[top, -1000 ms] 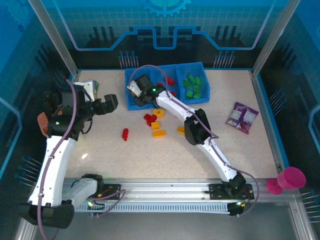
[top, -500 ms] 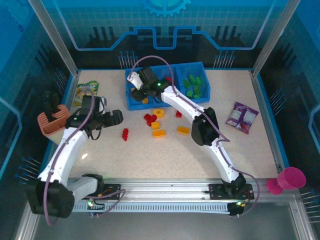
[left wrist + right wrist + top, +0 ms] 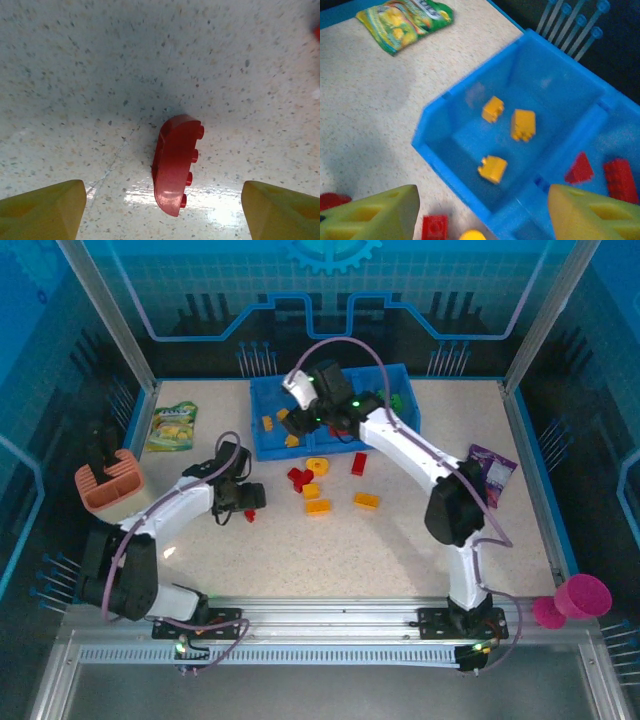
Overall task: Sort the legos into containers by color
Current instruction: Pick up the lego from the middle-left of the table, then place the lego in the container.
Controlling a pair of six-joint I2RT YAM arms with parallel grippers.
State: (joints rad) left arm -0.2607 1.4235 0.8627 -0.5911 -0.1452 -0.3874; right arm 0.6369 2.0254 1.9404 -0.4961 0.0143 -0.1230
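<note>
The blue tray (image 3: 451,161) holds three yellow legos (image 3: 523,124) in its left compartment and red legos (image 3: 620,180) in the middle one. Loose outside it lie a yellow ring (image 3: 317,466), red bricks (image 3: 299,478), yellow bricks (image 3: 318,506), and a curved red brick (image 3: 175,162) on its side.

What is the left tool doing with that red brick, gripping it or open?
Open. On the left tool, the yellow fingers sit far apart; the red brick lies on the table between them, untouched.

Nothing really readable here. The green packet (image 3: 402,20) has some printing on the front, but it's too blurry to make out. Same deal with the purple packet (image 3: 495,470). Even close up, the red lego (image 3: 175,165) shows no legible lettering on its studs.
</note>
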